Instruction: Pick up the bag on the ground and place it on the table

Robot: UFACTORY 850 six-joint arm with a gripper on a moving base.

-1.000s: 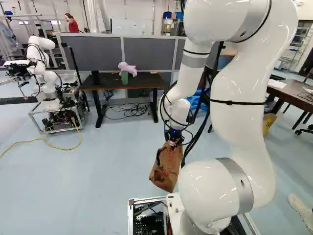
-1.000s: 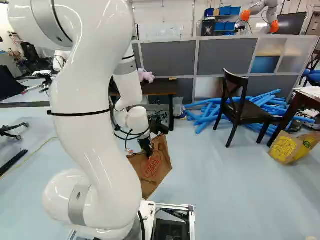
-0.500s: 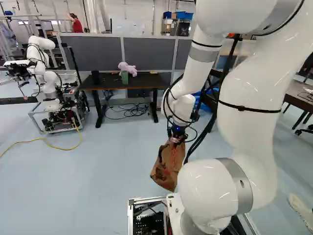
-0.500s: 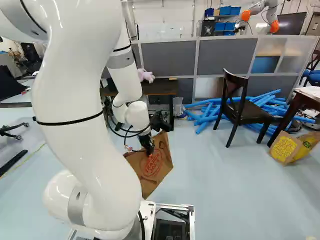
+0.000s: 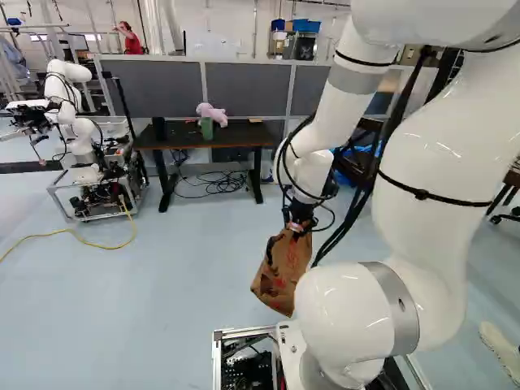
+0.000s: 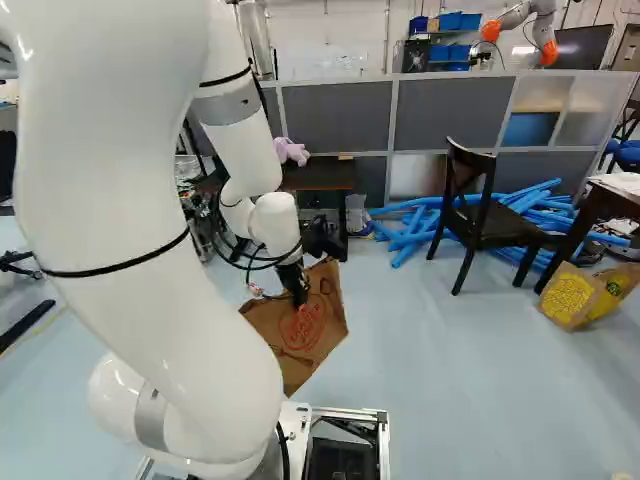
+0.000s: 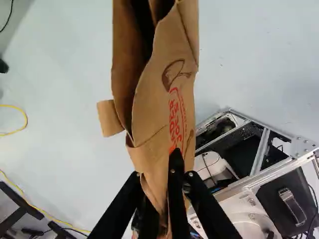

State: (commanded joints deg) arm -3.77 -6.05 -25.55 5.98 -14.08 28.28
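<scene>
My gripper (image 5: pixel 298 228) points down, low above the floor ahead of the base, shut on the brown paper bag (image 5: pixel 279 275). In the wrist view the gripper (image 7: pixel 158 174) pinches the bag's paper between its dark fingers, and the bag (image 7: pixel 167 99) stretches out ahead with creased, folded sides. The right base view shows the bag (image 6: pixel 312 325) tilted, its red print facing the camera. A black table (image 5: pixel 236 140) stands farther off against the grey partition, bearing a pink plush toy (image 5: pixel 213 114) and a green cup (image 5: pixel 207 128).
Another robot (image 5: pixel 77 122) stands at the left with a yellow cable on the floor. Black cables (image 5: pixel 215 184) lie under the table. To the right are a black chair (image 6: pixel 490 215), blue tubes (image 6: pixel 410 228) and a yellow-printed bag (image 6: pixel 575 295).
The arm's upper links have swung rightward in the left base view and leftward in the right base view. Gripper and bag have shifted only slightly, still together. The base has stayed put.
</scene>
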